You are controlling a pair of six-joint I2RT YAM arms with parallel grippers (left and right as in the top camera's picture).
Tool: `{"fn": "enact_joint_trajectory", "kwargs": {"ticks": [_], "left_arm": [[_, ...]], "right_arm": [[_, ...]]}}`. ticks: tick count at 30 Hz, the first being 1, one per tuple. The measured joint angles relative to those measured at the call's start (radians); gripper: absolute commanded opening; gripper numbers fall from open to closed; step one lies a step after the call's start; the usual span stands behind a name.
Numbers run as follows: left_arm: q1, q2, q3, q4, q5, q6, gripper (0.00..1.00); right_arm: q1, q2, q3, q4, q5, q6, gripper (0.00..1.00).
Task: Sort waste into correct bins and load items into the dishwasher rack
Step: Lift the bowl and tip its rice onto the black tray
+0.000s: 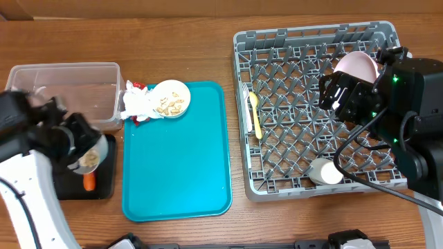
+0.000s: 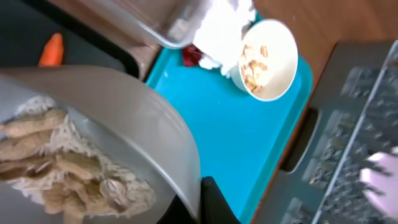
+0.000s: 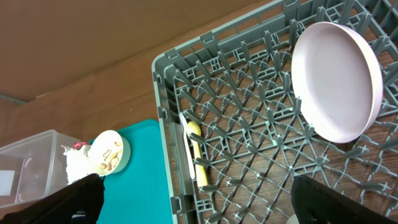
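Observation:
My left gripper (image 2: pixel 205 202) is shut on the rim of a pale bowl (image 2: pixel 143 124) holding beige rice and nut-like bits (image 2: pixel 62 168), above the black tray (image 1: pixel 104 181) where an orange carrot (image 1: pixel 88 182) lies. A second bowl with nut bits (image 1: pixel 169 99) sits on the teal tray's far left corner beside the crumpled white napkin (image 1: pixel 138 102) and the red wrapper (image 1: pixel 136 119). The clear tub (image 1: pixel 66 76) stands at the left. The grey rack (image 1: pixel 277 104) holds the white-pink plate (image 1: pixel 357 66), the white cup (image 1: pixel 325 171), the yellow spoon (image 1: pixel 256 114) and the white fork (image 1: pixel 246 104). My right gripper (image 3: pixel 199 199) is open above the rack.
The teal serving tray (image 1: pixel 176 159) lies between the bins and the rack. Bare wooden table shows at the back and along the front edge.

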State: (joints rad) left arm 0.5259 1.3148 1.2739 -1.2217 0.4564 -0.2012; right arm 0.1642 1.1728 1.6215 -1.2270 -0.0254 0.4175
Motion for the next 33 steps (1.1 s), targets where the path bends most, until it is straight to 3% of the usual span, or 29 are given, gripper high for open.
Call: {"fn": "enact_joint_trajectory", "kwargs": {"ticks": [6,15,21,33], "left_arm": [[0.244,0.011,-0.159,0.119,0.173,0.106,0.04],[0.522,0.021,-0.429,0.452,0.422,0.218,0.04],[0.593,0.022,-0.558,0.616,0.617,0.323,0.04],[0.68,0.022,-0.62,0.696,0.947,0.49,0.04]], "right_arm": [[0.0,0.0,0.0,0.002,0.0,0.0,1.0],[0.0,0.0,0.0,0.005,0.0,0.0,1.0],[0.0,0.0,0.0,0.008,0.0,0.0,1.0],[0.0,0.0,0.0,0.008,0.0,0.0,1.0]]}}
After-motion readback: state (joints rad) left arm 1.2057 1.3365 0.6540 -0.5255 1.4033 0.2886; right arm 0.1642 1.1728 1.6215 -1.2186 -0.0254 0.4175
